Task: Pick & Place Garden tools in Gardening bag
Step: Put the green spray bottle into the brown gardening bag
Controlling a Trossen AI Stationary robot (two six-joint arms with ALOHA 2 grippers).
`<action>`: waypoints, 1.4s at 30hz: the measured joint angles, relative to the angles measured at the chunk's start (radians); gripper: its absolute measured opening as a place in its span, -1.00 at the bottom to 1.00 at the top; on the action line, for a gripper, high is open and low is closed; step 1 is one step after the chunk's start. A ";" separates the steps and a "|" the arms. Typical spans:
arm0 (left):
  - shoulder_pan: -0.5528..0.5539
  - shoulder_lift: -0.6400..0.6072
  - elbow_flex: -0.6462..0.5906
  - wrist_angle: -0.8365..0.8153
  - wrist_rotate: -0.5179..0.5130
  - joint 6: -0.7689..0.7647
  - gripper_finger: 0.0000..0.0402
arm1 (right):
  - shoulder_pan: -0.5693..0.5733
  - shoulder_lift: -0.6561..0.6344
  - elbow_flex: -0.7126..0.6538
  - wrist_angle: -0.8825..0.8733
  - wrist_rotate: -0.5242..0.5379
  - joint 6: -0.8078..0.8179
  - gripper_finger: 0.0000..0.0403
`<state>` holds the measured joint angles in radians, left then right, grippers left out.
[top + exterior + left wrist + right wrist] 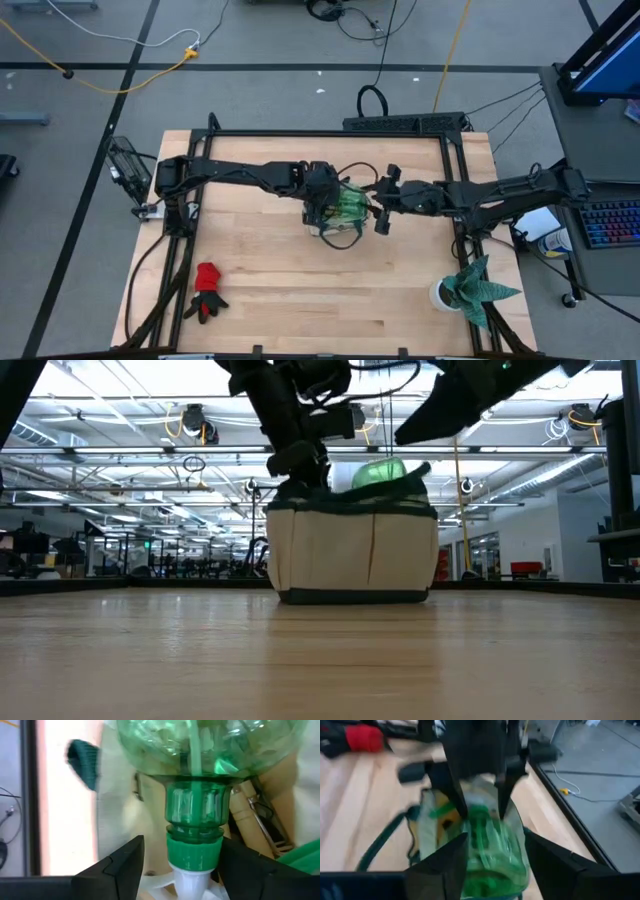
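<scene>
**Spray bottle sits in the bag, both arms over it**

The bag (338, 215) stands upright near the middle of the surface, closer to the far edge. The green spray bottle (379, 472) pokes out of its top, with wooden tool handles (250, 815) beside it inside. The left end effector (192, 865) is over the bag, its fingers spread wide on either side of the bottle's neck, clear of it. The right end effector (492, 855) hovers just beside the bag, fingers also wide, holding nothing. A red glove (207, 289) lies near the front-left corner, well apart. A potted plant (472, 287) stands near the front-right corner.
</scene>
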<state>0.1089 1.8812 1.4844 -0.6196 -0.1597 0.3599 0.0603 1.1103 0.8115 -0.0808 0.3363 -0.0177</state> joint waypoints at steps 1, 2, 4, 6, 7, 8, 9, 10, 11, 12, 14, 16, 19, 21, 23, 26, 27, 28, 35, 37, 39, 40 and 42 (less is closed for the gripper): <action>-0.003 0.000 0.015 -0.014 -0.004 -0.001 0.16 | -0.005 0.004 -0.004 0.005 0.000 -0.008 -0.07; -0.007 0.000 0.030 -0.033 -0.006 -0.003 0.17 | -0.009 0.008 -0.006 0.002 0.000 -0.011 -0.11; -0.014 0.000 0.054 -0.060 -0.007 -0.003 0.17 | -0.019 0.024 -0.007 0.008 0.000 -0.012 -0.22; -0.020 0.000 0.064 -0.067 -0.006 -0.003 0.17 | -0.026 0.046 -0.007 0.005 0.000 -0.013 -0.33; -0.022 0.000 0.065 -0.066 -0.006 -0.003 0.17 | -0.027 0.057 -0.007 0.006 0.000 -0.014 -0.39; -0.025 0.000 0.065 -0.067 -0.006 -0.003 0.17 | -0.030 0.067 -0.007 0.013 0.000 -0.014 -0.45; -0.026 0.000 0.065 -0.072 -0.006 -0.004 0.17 | -0.033 0.078 -0.007 0.024 0.000 -0.020 -0.51; -0.026 0.000 0.065 -0.078 -0.005 -0.010 0.17 | -0.034 0.087 -0.007 0.032 -0.001 -0.023 -0.56; -0.024 0.000 0.064 -0.082 -0.002 -0.016 0.17 | -0.034 0.095 -0.007 0.035 -0.001 -0.025 -0.62; -0.024 0.000 0.062 -0.082 -0.002 -0.021 0.17 | -0.034 0.104 -0.007 0.042 0.000 -0.025 -0.68; -0.023 0.000 0.060 -0.085 -0.001 -0.024 0.17 | -0.034 0.117 -0.006 0.055 0.000 -0.031 -0.79; -0.023 -0.004 0.060 -0.083 -0.001 -0.032 0.17 | -0.034 0.126 -0.006 0.056 0.000 -0.049 -0.89; -0.029 -0.019 0.059 -0.071 -0.001 -0.033 0.17 | -0.035 0.137 -0.006 0.054 0.001 -0.074 -0.98; -0.032 -0.031 0.060 -0.060 -0.001 -0.033 0.17 | -0.035 0.145 -0.006 0.056 0.002 -0.074 -0.97; -0.034 -0.035 0.059 -0.049 0.002 -0.034 0.17 | -0.035 0.151 -0.006 0.041 0.003 -0.074 -0.96; -0.034 -0.051 0.059 -0.029 0.002 -0.034 0.17 | -0.035 0.165 -0.006 0.015 0.003 -0.072 -0.99; -0.034 -0.055 0.059 -0.013 0.002 -0.033 0.17 | -0.035 0.168 -0.006 0.010 0.004 -0.071 -0.99; -0.034 -0.058 0.060 0.016 0.008 -0.032 0.17 | -0.035 0.168 -0.006 0.005 0.005 -0.071 -0.99; -0.034 -0.035 0.059 0.096 0.068 -0.046 0.17 | -0.035 0.159 -0.006 0.032 0.032 -0.076 -1.00; -0.034 -0.034 0.059 0.100 0.055 -0.050 0.17 | -0.035 0.159 -0.006 0.027 0.031 -0.092 -0.99; -0.033 -0.035 0.059 0.111 0.054 -0.063 0.17 | -0.032 0.161 -0.006 0.020 0.029 -0.119 -0.97; -0.032 -0.035 0.059 0.116 0.055 -0.070 0.17 | -0.027 0.160 -0.006 0.023 0.028 -0.130 -0.97; -0.031 -0.035 0.059 0.117 0.055 -0.075 0.17 | -0.016 0.159 -0.006 0.025 0.008 -0.156 -0.94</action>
<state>0.0780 1.8462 1.5433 -0.5026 -0.1047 0.2852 0.0447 1.2697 0.8051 -0.0554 0.3441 -0.1741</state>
